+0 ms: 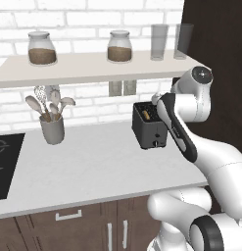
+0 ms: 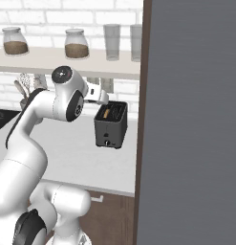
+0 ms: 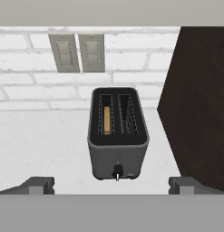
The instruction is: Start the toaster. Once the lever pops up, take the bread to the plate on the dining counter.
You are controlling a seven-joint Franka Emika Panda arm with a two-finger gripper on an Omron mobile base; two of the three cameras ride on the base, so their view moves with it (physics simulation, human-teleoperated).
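Toaster (image 3: 118, 136) sits dead ahead of the gripper (image 3: 111, 186), just beyond its two dark fingertips (image 3: 38, 185), which stand wide apart with nothing between them. The toaster is a dark boxy two-slot model on the pale worktop (image 1: 93, 166), and its lever (image 3: 117, 171) sits low on the narrow face turned toward the hand. In the left slot as the hand sees it stands the bread (image 3: 106, 120), a tan slice on edge, sunk down inside; the right slot shows bare wire guides. Past the toaster, on the white brick wall, two wall outlets (image 3: 77, 52) hang side by side. To the hand's right a dark brown panel (image 3: 199, 99) rises close beside the toaster. Well off to the hand's left stands a grey utensil holder (image 1: 52, 128) bristling with wooden spoons and a whisk. Above it all runs a shelf (image 1: 93, 66): two glass jars (image 1: 41, 48) each partly filled with brown contents, and two empty drinking glasses (image 1: 159, 41).
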